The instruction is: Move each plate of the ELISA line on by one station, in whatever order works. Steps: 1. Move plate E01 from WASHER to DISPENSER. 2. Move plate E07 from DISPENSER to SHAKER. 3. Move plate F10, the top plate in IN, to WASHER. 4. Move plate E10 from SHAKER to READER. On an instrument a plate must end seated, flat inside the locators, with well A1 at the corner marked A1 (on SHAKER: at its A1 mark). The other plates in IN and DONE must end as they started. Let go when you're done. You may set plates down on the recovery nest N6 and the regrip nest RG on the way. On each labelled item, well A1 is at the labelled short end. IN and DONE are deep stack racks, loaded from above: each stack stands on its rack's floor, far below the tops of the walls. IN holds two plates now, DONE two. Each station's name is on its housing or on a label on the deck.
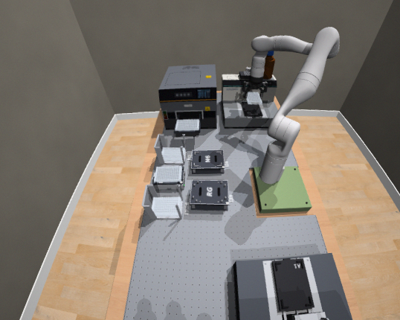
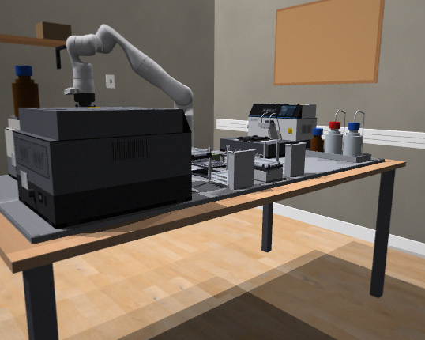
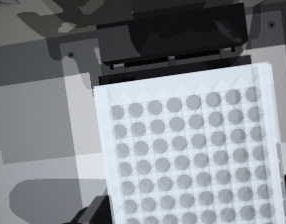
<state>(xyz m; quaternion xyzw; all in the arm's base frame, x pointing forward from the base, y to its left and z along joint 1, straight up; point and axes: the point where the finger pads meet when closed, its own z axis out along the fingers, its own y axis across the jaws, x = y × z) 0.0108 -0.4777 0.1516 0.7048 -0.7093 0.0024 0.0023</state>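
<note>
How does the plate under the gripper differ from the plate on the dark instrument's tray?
The plate under the gripper is held and hangs above the pale instrument's dark nest; the plate on the dark instrument's tray rests there, untouched. In the top view, the first stands right of the second. Both are white well plates.
</note>
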